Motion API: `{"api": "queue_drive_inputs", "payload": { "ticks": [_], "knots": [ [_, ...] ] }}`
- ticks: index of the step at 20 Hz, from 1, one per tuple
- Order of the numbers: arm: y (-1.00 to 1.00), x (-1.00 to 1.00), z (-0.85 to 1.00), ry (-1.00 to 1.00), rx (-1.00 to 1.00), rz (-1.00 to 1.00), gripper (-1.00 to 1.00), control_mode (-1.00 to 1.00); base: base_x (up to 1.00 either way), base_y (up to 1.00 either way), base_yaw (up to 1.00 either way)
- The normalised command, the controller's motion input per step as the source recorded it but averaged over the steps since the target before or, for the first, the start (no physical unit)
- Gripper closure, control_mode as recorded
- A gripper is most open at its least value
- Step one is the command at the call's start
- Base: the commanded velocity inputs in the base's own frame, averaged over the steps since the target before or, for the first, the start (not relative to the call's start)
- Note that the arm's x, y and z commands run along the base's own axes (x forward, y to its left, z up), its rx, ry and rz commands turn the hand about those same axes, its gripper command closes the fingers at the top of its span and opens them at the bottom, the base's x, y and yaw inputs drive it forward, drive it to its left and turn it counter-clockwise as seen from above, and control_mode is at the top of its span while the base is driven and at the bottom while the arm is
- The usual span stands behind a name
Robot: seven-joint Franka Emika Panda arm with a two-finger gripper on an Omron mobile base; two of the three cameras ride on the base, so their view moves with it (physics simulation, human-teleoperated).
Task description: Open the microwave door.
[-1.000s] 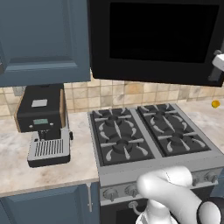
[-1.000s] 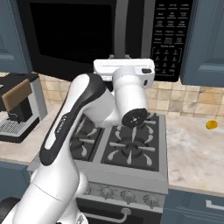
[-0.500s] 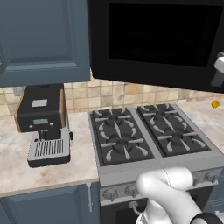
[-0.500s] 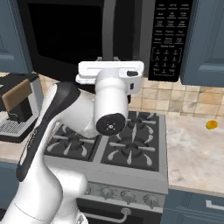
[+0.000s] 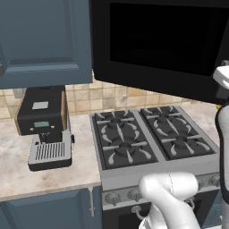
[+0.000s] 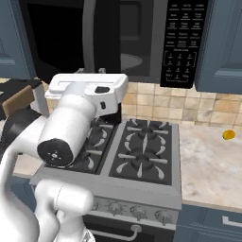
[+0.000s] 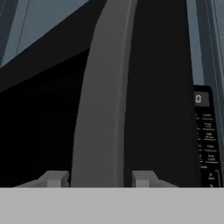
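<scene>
swinging ajar, microwave door (image 6: 61, 38) handle (image 7: 103, 96) runs vertically between fingers (image 7: 54, 178).

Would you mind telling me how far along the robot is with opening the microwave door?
Already done: the microwave door has swung partly out from the microwave, so the cavity shows beside the button panel. In hand: in the hand view the end effector has its fingertips on either side of the grey handle bar; whether they press on it is unclear. Left: swinging the door further out.
</scene>
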Motion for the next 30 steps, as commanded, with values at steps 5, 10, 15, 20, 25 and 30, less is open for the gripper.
{"api": "queue_drive_inputs", "payload": {
  "ticks": [5,10,15,20,25,30],
  "knots": [
    [-0.01,-1.0,0.41,0.0,0.0,-0.2,-1.0,-1.0,0.0,0.0,0.0],
    [-0.23,-1.0,0.39,0.0,0.0,-0.13,-1.0,-1.0,0.0,0.0,0.0],
    [0.04,-0.97,0.27,0.01,-0.04,0.01,-1.0,-1.0,0.0,0.0,0.0],
    [-1.0,-0.66,-0.02,0.12,0.25,0.23,-1.0,-1.0,0.0,0.0,0.0],
    [-0.86,0.0,-0.32,0.44,0.52,0.23,-1.0,-1.0,0.0,0.0,0.0],
    [-0.27,0.5,-0.44,0.65,0.69,0.16,-1.0,-1.0,0.0,0.0,0.0]
  ]
}}
